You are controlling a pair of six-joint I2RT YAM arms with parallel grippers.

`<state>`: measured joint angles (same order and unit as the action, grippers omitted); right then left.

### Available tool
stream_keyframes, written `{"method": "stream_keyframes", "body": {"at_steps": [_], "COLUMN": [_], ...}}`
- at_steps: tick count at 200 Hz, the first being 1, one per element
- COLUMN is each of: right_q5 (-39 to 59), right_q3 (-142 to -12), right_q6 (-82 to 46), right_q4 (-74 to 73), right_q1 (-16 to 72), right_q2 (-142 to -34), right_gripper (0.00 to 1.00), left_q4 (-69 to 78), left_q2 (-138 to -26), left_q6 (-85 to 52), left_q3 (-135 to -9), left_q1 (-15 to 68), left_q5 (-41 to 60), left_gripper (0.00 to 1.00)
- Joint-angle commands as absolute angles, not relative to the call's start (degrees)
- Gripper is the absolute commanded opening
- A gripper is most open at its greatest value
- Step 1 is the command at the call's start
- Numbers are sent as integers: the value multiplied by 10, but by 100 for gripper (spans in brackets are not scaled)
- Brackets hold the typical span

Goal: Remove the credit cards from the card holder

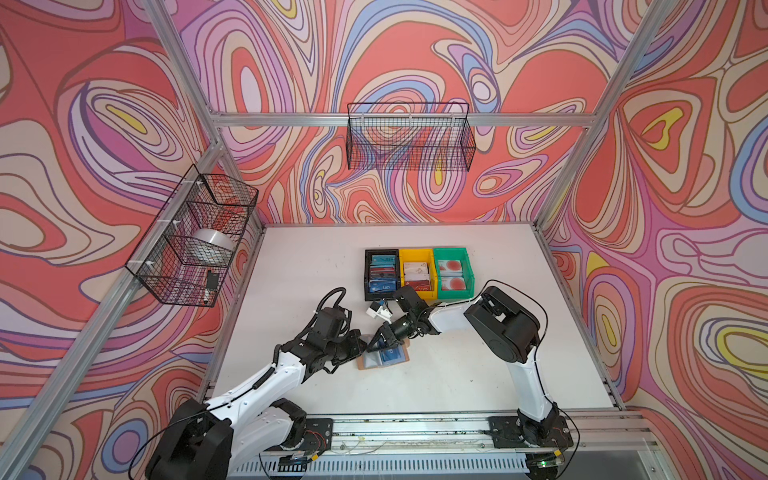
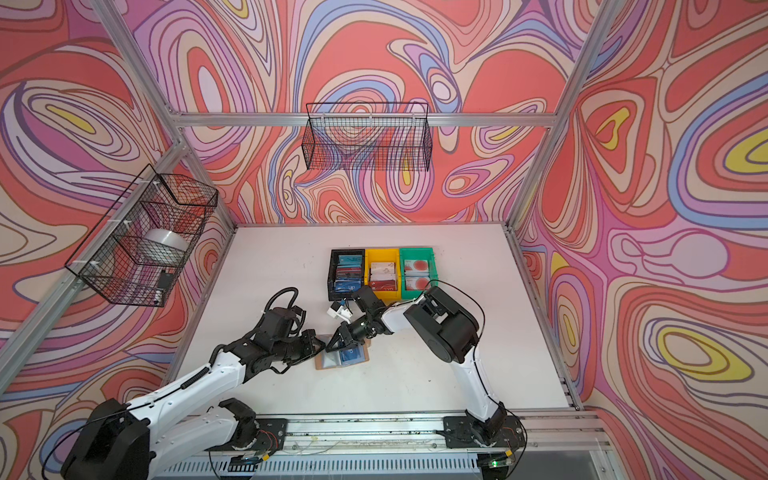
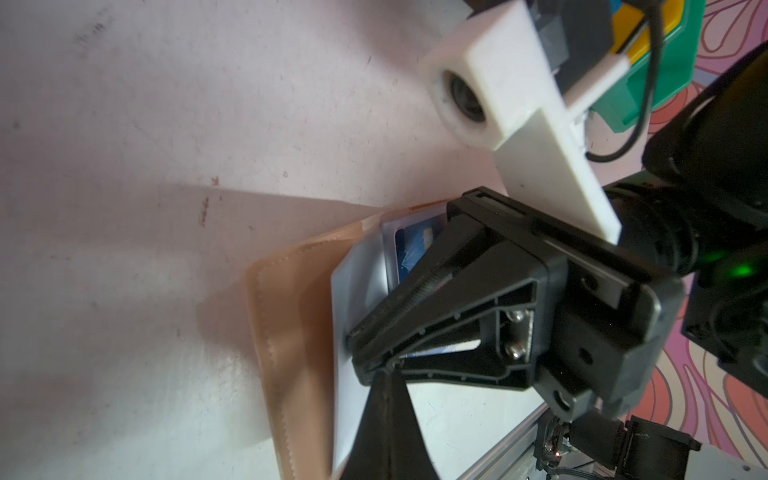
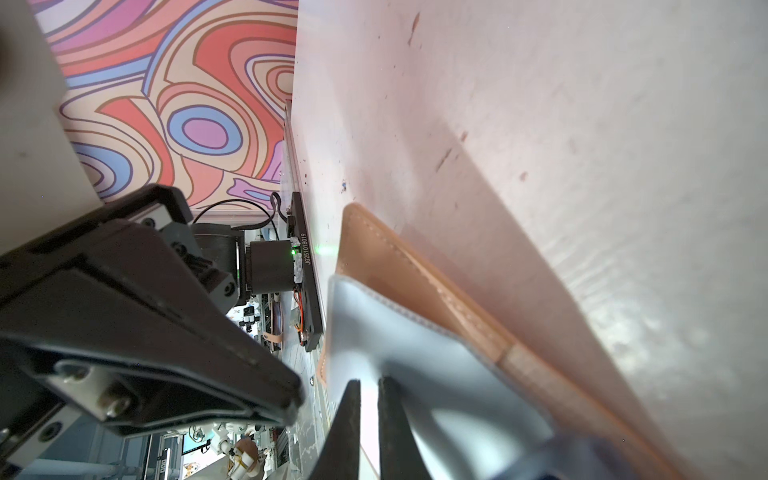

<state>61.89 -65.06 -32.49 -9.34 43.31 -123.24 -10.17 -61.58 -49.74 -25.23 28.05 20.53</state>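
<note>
**Two grippers meet over the open card holder (image 1: pixel 368 362)**

The tan card holder lies open on the white table (image 1: pixel 449 374), near the front and middle. It is well apart from the black bin (image 1: pixel 366 274), yellow bin (image 1: pixel 417 251) and green bin (image 1: pixel 468 270) on the far side. One blue credit card (image 1: pixel 391 354) shows in a clear sleeve on the holder's right half.

The right gripper (image 4: pixel 370 384) has its fingers almost together on the edge of a bluish-grey sleeve page (image 4: pixel 415 345), which rises off the leather. Whether a card sits in that pinch cannot be told. The left gripper (image 3: pixel 388 374) has its fingers pressed together on nothing, and its tip is just beside the right one's. Whether it touches the holder is unclear.

Possible trouble:
- If the pinch has only plastic, a pull would likely lift the whole wallet, since nothing clearly pins it down.
- The thin page may slip free.
- The grippers are so close that a small move could knock them together.

Readable writing:
- The blue cards in the black bin (image 1: pixel 384 287) carry white letters that look like "VIP".
- A black plate (image 4: pixel 307 270) at the table's near edge reads "JG251018019".
- The script on a red card (image 1: pixel 419 286) in the yellow bin is too small to read.
</note>
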Motion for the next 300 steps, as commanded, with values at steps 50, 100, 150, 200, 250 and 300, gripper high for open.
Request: {"method": "stream_keyframes", "body": {"at_steps": [50,100,150,200,250,300], "right_q5": [592,550,417,367,348,352], "right_q3": [-629,-623,-634,-600,-605,-602], "right_q6": [-316,-291,-209,-202,-180,-184], "right_q4": [-70,-16,155,183,214,198], "right_q1": [435,435,432,400,392,392], "right_q2": [-1210,-1144,-1099,-1064,-1063,-1081], "right_gripper": [11,11,10,7,7,6], "left_q4": [5,32,37,64,110,142], "left_q2": [-707,-776,-790,-777,-775,-788], "left_q6": [-495,-487,-475,-480,-499,-513], "left_q3": [-228,-251,-265,-256,-235,-225], "left_q1": [229,228,227,228,229,238], "left_q5": [255,277,291,304,316,321], "left_gripper": [0,0,1,10,10,10]}}
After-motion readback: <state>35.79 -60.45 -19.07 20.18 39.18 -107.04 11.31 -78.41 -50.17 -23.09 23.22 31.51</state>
